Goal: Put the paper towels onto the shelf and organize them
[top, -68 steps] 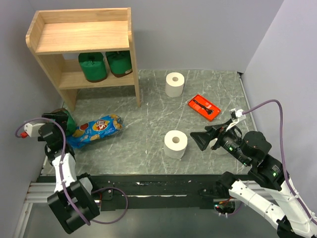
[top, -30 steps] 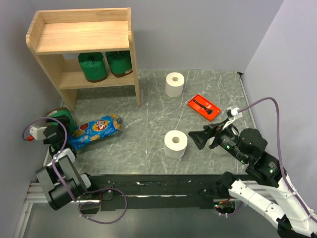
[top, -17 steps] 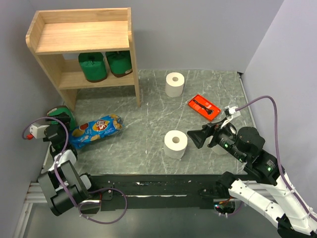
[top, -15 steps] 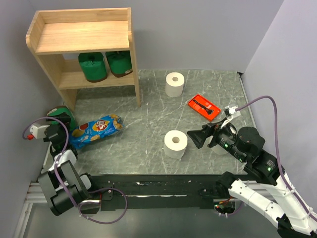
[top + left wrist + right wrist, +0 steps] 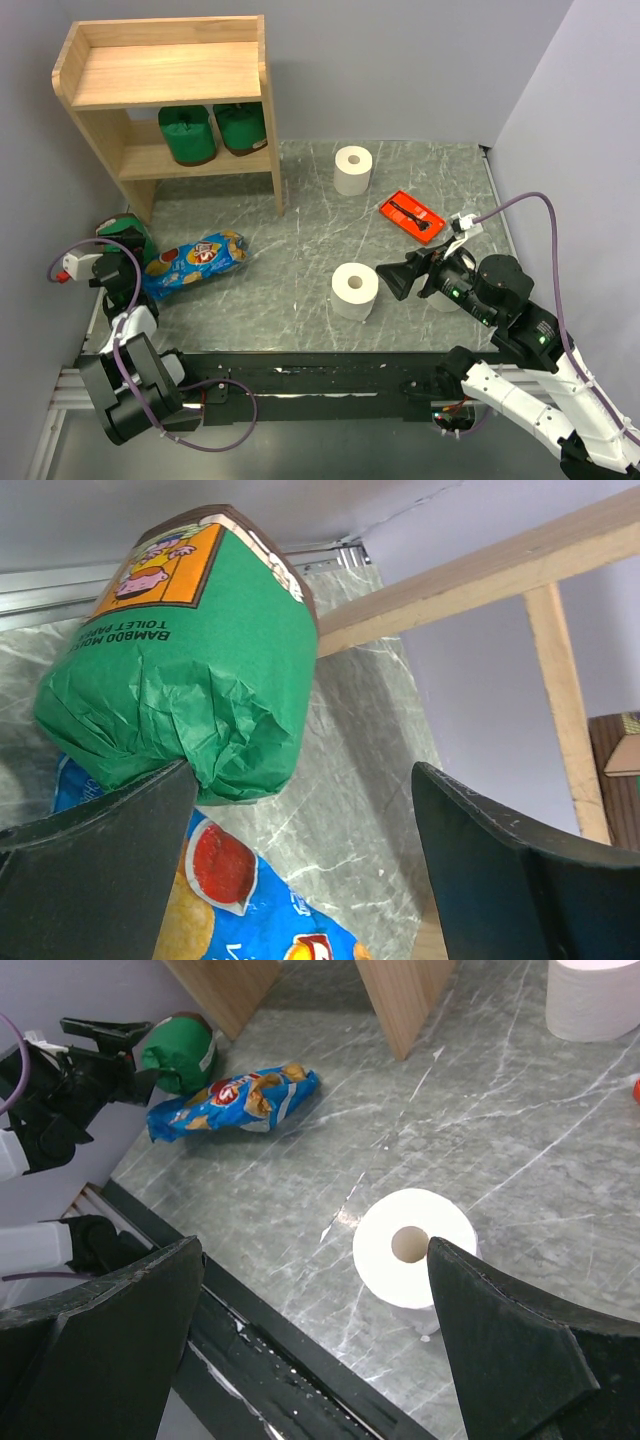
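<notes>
Left gripper [image 5: 302, 775]: we see its fingers spread wide and holding nothing, aimed at a roll on the table [image 5: 300, 230].
Green-wrapped roll [image 5: 180, 670]: it lies tilted at the table's left edge, near the shelf's foot and just beside the blue snack bag [image 5: 195, 262].
Right gripper [image 5: 315, 1245]: we see its fingers wide apart and empty, above the table's front.
Near white roll [image 5: 415, 1248]: it stands upright, tube opening up, seen between the right gripper's fingertips in the wrist view.
Far white roll [image 5: 353, 170]: it stands upright towards the back, right of the shelf.
Third white roll [image 5: 437, 297]: it is mostly hidden behind the right arm.
Shelf [image 5: 160, 75]: it stands in the back left corner, with two green-wrapped rolls [image 5: 187, 135] side by side on the lower tier.
Orange-red tray [image 5: 412, 217]: it lies flat, right of the far white roll.
</notes>
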You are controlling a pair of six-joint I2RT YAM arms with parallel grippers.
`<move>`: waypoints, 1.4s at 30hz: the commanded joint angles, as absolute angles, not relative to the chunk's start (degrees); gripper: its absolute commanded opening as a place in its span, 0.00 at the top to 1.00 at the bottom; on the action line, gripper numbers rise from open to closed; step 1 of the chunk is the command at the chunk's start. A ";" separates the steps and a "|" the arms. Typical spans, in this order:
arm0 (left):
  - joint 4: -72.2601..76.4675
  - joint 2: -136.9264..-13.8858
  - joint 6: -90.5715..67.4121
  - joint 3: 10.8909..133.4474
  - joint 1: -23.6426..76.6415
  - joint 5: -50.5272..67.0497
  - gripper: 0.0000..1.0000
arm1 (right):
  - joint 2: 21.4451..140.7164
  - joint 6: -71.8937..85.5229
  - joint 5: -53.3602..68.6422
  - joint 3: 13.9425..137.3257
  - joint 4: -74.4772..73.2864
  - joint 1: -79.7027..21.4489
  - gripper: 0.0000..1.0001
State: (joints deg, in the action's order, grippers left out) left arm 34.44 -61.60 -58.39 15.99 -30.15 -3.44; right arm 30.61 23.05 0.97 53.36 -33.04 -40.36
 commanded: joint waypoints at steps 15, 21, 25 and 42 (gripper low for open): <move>37.35 -60.38 -59.94 15.29 -29.36 -3.87 0.04 | 30.85 23.03 1.85 55.28 -30.41 -40.61 0.00; 36.65 -59.24 -59.94 15.12 -29.00 -2.99 0.01 | 30.94 23.12 1.67 55.11 -30.15 -40.61 0.00; 36.21 -59.50 -59.24 15.73 -28.83 -2.99 0.04 | 31.38 23.29 2.11 55.37 -30.15 -40.52 0.01; 32.08 -56.08 -59.33 15.21 -27.86 -5.36 0.18 | 31.73 23.73 2.64 55.37 -29.53 -40.61 0.00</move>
State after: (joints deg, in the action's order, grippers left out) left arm 31.16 -58.13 -59.44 14.85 -28.32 -3.77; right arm 30.87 23.31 2.35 53.36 -32.53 -40.36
